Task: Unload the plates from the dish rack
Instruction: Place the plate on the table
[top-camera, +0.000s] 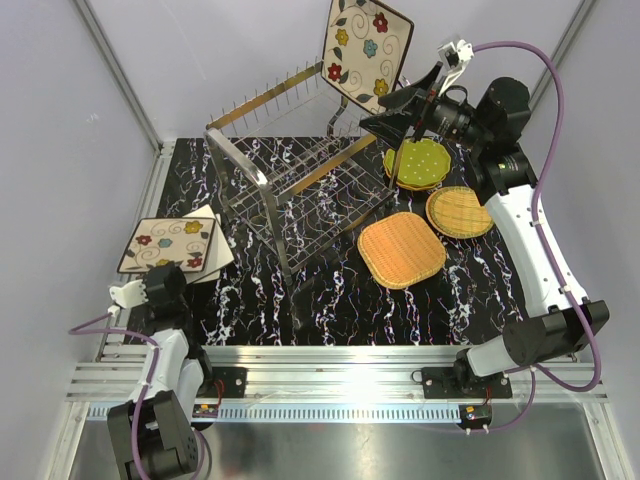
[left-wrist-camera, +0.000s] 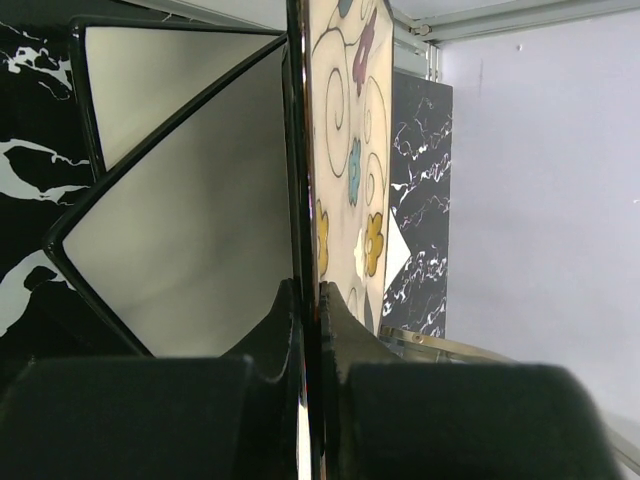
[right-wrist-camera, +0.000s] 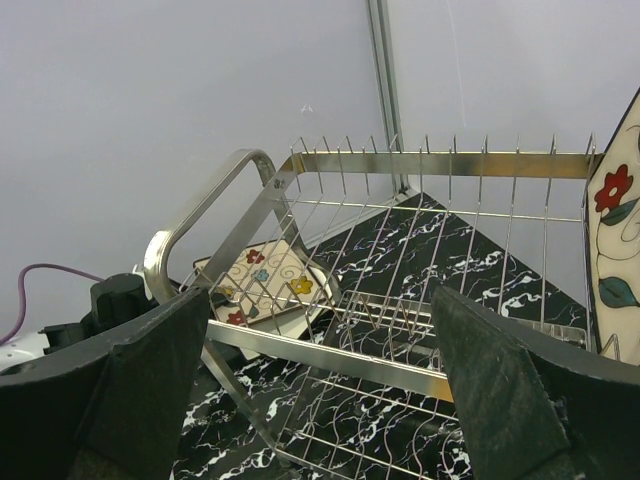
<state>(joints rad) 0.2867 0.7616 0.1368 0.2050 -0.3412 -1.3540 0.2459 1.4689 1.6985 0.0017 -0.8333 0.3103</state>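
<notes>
Top external view: L gripper (left-wrist-camera: 308, 300) is closed on rim of flower plate (top-camera: 170, 245), left of dish rack (top-camera: 290, 190), over cream plates (top-camera: 222, 252). R gripper (top-camera: 380, 112) is wide open, empty, beside 2nd flower plate (top-camera: 367, 50) at rack's far right end. Risk: shallow rim grip, so plate tips off prongs & falls.

Just ahead of your black left claw (top-camera: 163, 278) is a cream square plate (top-camera: 170, 245) with a dark rim, curling lines and red, yellow and blue flowers. Beside your black right claw (top-camera: 405, 112), a matching flowered plate (top-camera: 365, 48) stands in the chrome dish rack (top-camera: 290, 190). Near that claw are a green plate (top-camera: 418, 163) with small dots, a golden-orange woven plate (top-camera: 400, 250) and a paler yellow woven plate (top-camera: 460, 211). The table (top-camera: 330, 310) is black, veined white.
</notes>
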